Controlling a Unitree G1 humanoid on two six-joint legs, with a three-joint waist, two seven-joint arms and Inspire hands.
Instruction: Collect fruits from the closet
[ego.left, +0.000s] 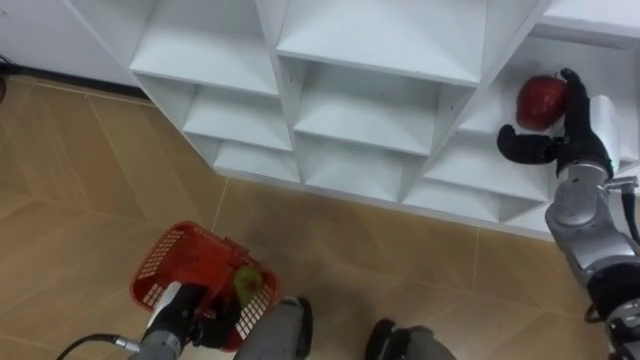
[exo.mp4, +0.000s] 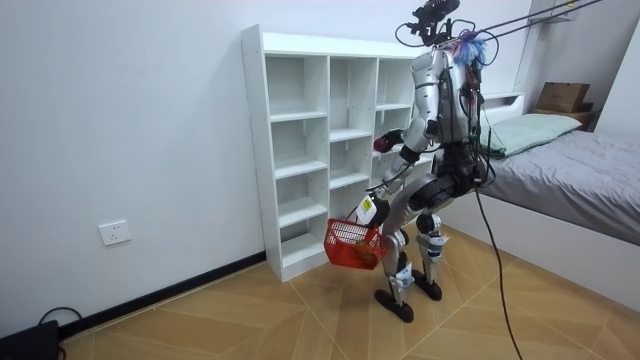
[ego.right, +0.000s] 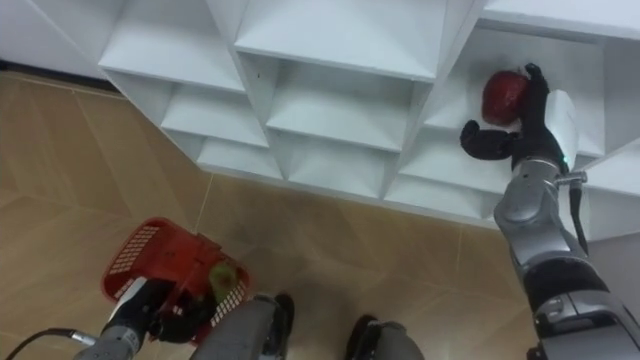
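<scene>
**Right hand at red apple in shelf unit, basket held in left**

Surface/room: a white open-front shelf unit (ego.left: 380, 60) is set against a white wall (exo.mp4: 130, 120) on a herringbone wood floor (ego.left: 90, 180). The robot is seen standing right in front of the unit, knees bent. The compartments seen in the eye views are bare except one.

Task item: a red apple (ego.left: 541, 101) is seen in a compartment in the right-hand column. The right hand (ego.left: 578, 135) is spread wide at it: fingers held straight along the apple's right side and touching it, thumb stuck out below it. It cannot be told whether the apple rests on the shelf board or is lifted off it.

The left hand (ego.left: 183, 312) is held low by the legs, fingers closed around the handle of a red mesh basket (ego.left: 165, 255). One green fruit (ego.left: 247, 280) lies inside the basket, at its near right side; its kind cannot be told.

Room view adds: the unit is shown as three columns wide, with a wall socket (exo.mp4: 116, 233) low on the wall to its left. A bed (exo.mp4: 570, 180) with grey cover, a pale green pillow (exo.mp4: 530, 130) and a cardboard box (exo.mp4: 563, 97) are seen behind the robot. The basket is shown hanging at knee height, well clear of the floor
</scene>
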